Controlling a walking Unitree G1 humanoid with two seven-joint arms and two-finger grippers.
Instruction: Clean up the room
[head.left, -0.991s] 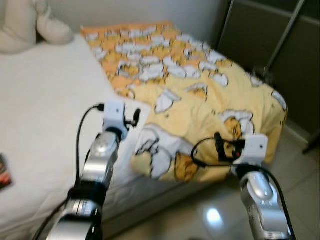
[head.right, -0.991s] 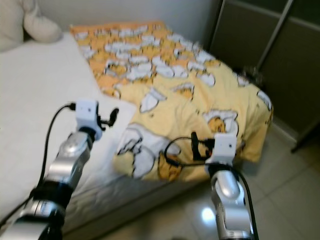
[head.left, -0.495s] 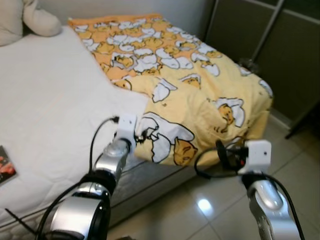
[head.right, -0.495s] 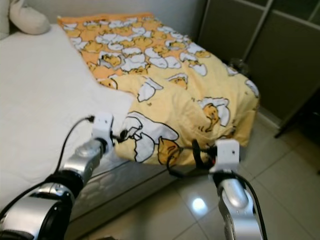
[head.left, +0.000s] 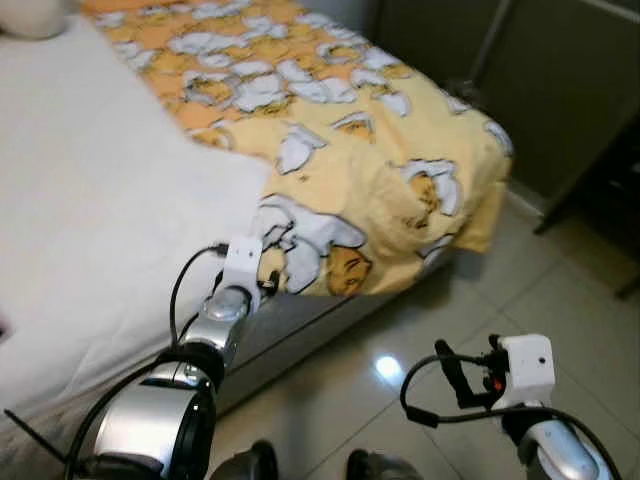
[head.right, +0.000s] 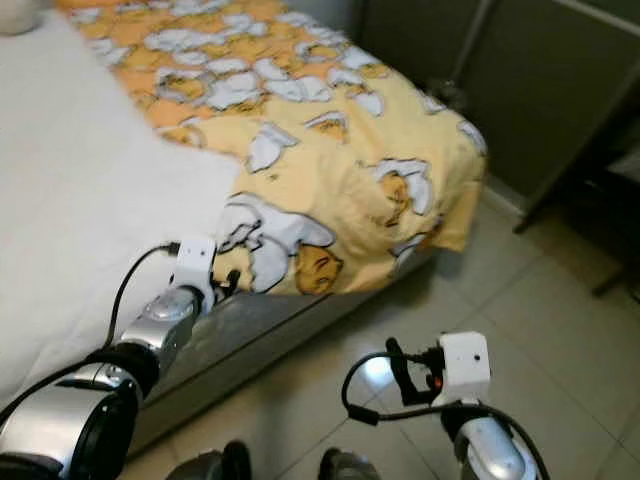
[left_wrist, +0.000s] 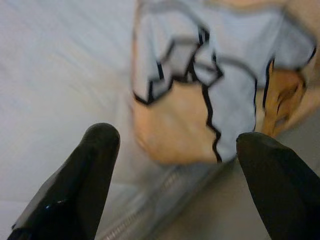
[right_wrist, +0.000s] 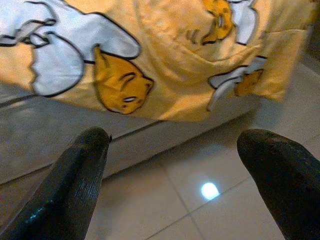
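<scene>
A yellow cartoon-print quilt (head.left: 370, 160) drapes over the corner of the white-sheeted bed (head.left: 90, 220); the silver left arm (head.left: 225, 310) reaches its folded edge above glossy floor tiles (head.left: 440, 300).

The blanket (head.left: 340, 150) runs out past the top edge of both eye views, and its far side drops out of sight over the bed (head.left: 90, 230). The left wrist view is blurred. The dark furniture (head.right: 560, 90) beside the bed is cut off and too dim to identify.
</scene>
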